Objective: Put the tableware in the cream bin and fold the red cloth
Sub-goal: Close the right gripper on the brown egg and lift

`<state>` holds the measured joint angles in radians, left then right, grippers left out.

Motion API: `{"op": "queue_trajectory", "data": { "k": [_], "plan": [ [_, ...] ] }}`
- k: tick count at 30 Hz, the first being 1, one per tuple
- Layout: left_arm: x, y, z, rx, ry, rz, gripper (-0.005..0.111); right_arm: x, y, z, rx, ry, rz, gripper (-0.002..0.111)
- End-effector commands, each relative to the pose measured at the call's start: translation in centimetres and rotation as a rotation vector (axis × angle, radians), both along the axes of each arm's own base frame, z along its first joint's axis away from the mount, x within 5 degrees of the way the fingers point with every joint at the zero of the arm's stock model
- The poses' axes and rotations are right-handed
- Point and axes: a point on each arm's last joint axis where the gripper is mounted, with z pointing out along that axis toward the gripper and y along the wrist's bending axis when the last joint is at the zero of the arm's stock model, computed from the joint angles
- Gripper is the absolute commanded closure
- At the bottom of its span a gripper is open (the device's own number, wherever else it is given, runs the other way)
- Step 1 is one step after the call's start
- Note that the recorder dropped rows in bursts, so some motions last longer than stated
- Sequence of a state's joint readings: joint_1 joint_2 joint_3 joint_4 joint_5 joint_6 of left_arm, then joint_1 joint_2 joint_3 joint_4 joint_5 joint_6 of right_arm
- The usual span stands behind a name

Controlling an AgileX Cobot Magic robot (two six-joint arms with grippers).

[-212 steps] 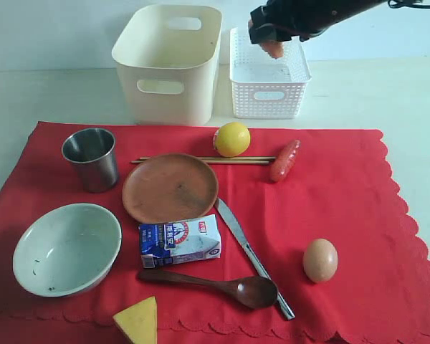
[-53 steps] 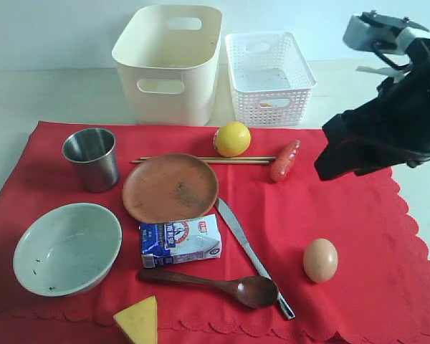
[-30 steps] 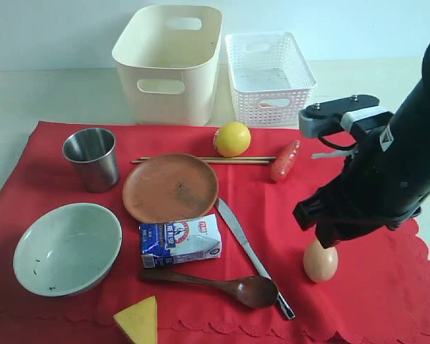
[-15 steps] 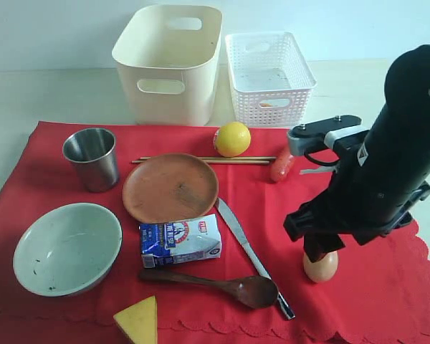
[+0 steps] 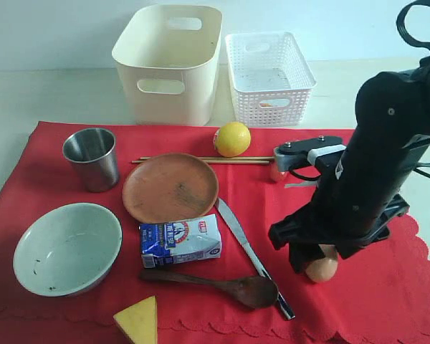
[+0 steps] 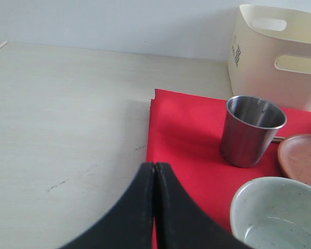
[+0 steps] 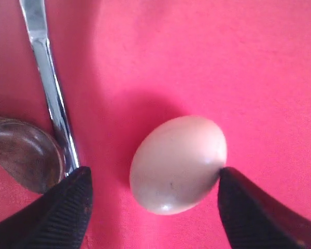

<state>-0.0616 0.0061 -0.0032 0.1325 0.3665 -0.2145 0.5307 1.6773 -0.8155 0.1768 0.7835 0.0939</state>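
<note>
In the exterior view, the red cloth (image 5: pixel 365 308) is seen spread flat on the pale table (image 5: pixel 43 93). The cream bin (image 5: pixel 168 61) and a white lattice basket (image 5: pixel 270 72) are placed side by side just beyond its far edge. The tableware is laid out on the cloth: a steel cup (image 5: pixel 91 158), a brown plate (image 5: pixel 170 188), a pale green-white bowl (image 5: pixel 67 249), a wooden spoon (image 5: pixel 215 284), a metal knife (image 5: pixel 249 252) and two chopsticks (image 5: pixel 193 160). A lemon (image 5: pixel 231 138), a milk carton (image 5: pixel 180 241) and a cheese wedge (image 5: pixel 138 320) are set among them. The right gripper (image 5: pixel 312 259) is lowered over the egg (image 5: pixel 322 271).

In the left wrist view, the left gripper (image 6: pixel 154 174) is shown closed on nothing, its fingers pressed together above the table (image 6: pixel 67 129) beside the cloth's (image 6: pixel 192 140) edge. The cup (image 6: pixel 251 129), bowl (image 6: pixel 277 212), plate (image 6: pixel 303 161) and bin (image 6: pixel 280 54) are visible beyond it.

In the right wrist view, the right gripper (image 7: pixel 153 175) is spread wide around the egg (image 7: pixel 178 163). One fingertip (image 7: pixel 233 187) is set against the egg's end, while the other is kept apart from it, near the knife (image 7: pixel 46 88) and the spoon's bowl (image 7: pixel 23 158).
</note>
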Motion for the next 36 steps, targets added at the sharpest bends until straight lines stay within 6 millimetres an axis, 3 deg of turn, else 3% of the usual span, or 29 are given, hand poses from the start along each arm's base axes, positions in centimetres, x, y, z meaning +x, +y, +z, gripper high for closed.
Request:
{"op": "queue_trajectory", "data": {
  "k": [1, 17, 20, 29, 36],
  "plan": [
    [0.0, 0.0, 0.0, -0.006, -0.011, 0.002, 0.107, 0.2, 0.3, -0.4, 0.016, -0.012, 0.017, 0.042],
    [0.0, 0.0, 0.0, -0.006, -0.011, 0.002, 0.107, 0.5, 0.3, -2.8, -0.032, 0.035, 0.031, 0.049],
    [0.0, 0.0, 0.0, -0.006, -0.011, 0.002, 0.107, 0.5, 0.3, -2.8, -0.032, 0.035, 0.031, 0.055],
    [0.0, 0.0, 0.0, -0.006, -0.011, 0.002, 0.107, 0.4, 0.2, -2.9, -0.047, 0.044, 0.044, 0.088],
    [0.0, 0.0, 0.0, -0.006, -0.011, 0.002, 0.107, 0.2, 0.1, -2.8, -0.057, 0.069, 0.048, 0.090]
  ]
}}
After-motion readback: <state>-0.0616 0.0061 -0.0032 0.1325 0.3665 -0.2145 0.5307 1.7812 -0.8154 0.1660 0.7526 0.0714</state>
